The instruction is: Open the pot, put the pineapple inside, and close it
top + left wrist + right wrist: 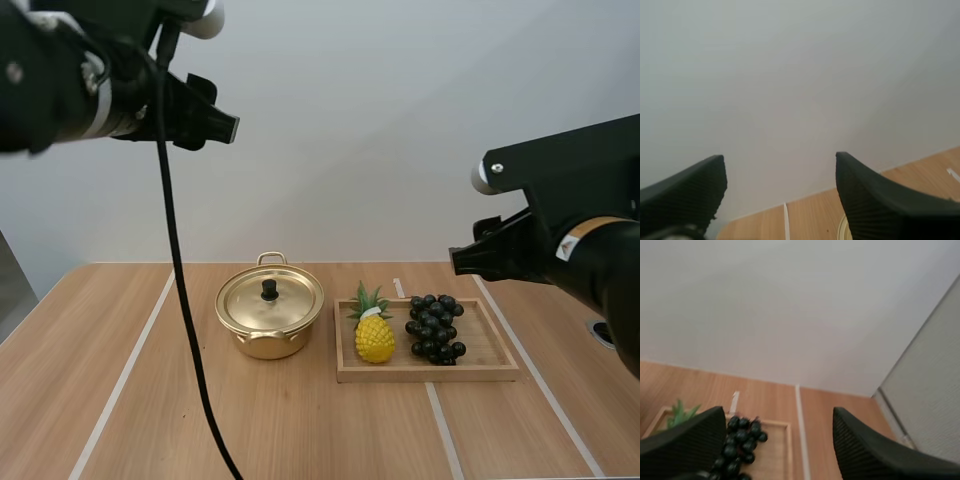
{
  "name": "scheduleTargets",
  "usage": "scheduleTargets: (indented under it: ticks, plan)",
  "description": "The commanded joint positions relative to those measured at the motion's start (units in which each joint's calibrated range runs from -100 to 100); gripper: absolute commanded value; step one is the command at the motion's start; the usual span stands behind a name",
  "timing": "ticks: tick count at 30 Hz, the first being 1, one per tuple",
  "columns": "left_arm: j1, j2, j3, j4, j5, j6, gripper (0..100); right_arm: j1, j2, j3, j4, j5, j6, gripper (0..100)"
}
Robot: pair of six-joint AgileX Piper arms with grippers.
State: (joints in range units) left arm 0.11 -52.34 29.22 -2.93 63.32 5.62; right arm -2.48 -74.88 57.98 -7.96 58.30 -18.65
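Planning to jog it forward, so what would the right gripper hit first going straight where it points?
Likely the table near the wooden tray's far corner, beside the grapes. Nothing shows between the open right gripper and there, though depth is unclear.

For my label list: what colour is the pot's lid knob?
The knob is black; the high view shows it best.

A wooden tray (430, 374) lies on the light wooden table (300, 430), low beneath the right gripper (455, 262) and ahead of it. A bunch of dark grapes (434, 328) fills the half of the tray nearer that gripper. White lines (128, 372) run along the tabletop, one of them passing under the tray.
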Motion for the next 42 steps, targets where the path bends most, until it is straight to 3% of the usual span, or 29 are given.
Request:
scheduleTargets:
  ticks: [1,5,8,12,15,22,33,42]
  plan:
    - [-0.08,8.3,-7.2,-3.7,14.6,2.5,100,0.1,7.0,-3.4,10.6,4.0,-5.5,100]
    - [-0.08,15.1,-12.0,-6.8,19.9,3.6,100,0.1,16.3,-9.2,25.2,14.2,-11.5,100]
    - [-0.08,17.8,-12.9,-8.9,21.5,7.6,100,0.1,21.9,-13.7,30.1,22.4,-14.3,100]
    - [-0.08,21.2,-14.0,-10.1,29.0,15.1,100,0.1,27.3,-17.8,30.9,28.5,-14.5,100]
    - [-0.08,24.0,-16.7,-10.9,36.7,16.1,100,0.1,29.5,-19.0,31.7,28.5,-15.3,100]
    - [-0.08,31.1,-18.4,-16.6,36.7,17.6,100,0.1,33.8,-19.1,31.7,32.9,-16.2,100]
    - [-0.08,46.6,-18.4,-17.0,36.7,18.8,100,0.1,34.1,-19.1,31.2,34.5,-20.8,100]
    - [-0.08,56.2,-18.4,-16.8,36.7,21.9,100,0.1,34.1,-19.1,31.2,32.2,-20.8,100]
